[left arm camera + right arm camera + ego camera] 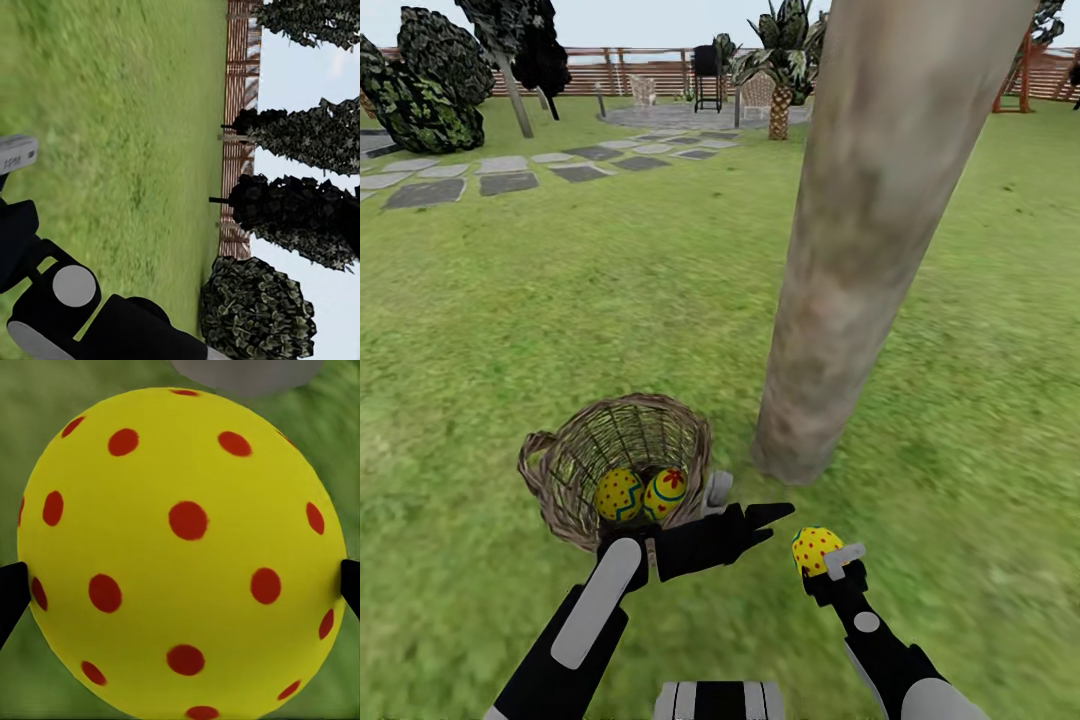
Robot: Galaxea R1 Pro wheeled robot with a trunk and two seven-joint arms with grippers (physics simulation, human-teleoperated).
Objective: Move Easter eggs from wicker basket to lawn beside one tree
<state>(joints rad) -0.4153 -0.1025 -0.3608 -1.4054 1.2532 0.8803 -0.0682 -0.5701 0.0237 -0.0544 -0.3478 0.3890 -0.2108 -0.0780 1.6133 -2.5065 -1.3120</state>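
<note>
Right gripper (828, 562) pinches yellow red-dotted egg (815, 547) lower right, nr pale trunk (860, 260). Brown wicker basket (550, 480) lower left w/ two eggs. Left gripper (745, 510): open, empty.

tree trunk (870, 230) ahead, basket (615, 465) left, open lawn (980, 400) right

Two dotted yellow eggs (641, 494) lie in the wicker basket (560, 470) on the lawn (610, 300) beside the pale tree trunk (860, 250); a third egg (180, 551), apparently clear of the grass, sits in the right pincer (822, 560).

lawn (560, 320), wicker basket (560, 480), tree (850, 300)
</note>
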